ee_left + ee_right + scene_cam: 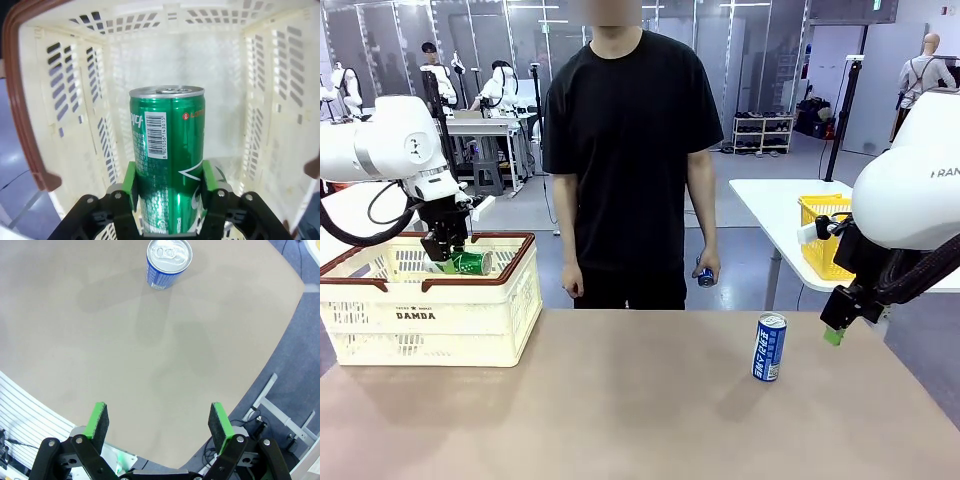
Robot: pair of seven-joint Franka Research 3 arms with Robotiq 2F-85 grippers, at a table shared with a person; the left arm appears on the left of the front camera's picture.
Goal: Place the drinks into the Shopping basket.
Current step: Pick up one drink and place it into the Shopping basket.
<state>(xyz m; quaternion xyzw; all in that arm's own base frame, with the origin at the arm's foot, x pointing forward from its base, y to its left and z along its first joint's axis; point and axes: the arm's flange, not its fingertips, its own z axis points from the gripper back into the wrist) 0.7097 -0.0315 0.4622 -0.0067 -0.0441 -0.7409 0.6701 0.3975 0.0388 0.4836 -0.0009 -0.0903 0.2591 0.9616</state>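
My left gripper [458, 262] is shut on a green drink can [470, 263], which it holds on its side just inside the open top of the cream Shopping basket [430, 318] at the table's left. In the left wrist view the green can [167, 160] sits between the green pads [129, 182], with the basket's slotted walls [75, 115] all around. A slim blue-and-white can [769, 347] stands upright on the table at the right. My right gripper [835, 333] hangs open just right of it, above the table edge. In the right wrist view the blue can [168, 262] is far ahead of the open fingers [159, 423].
A person in black stands at the far side of the table, holding a small can [706, 276] in one lowered hand. A yellow mesh basket [822, 232] sits on a white table behind my right arm. The table edge [270, 355] runs close to my right gripper.
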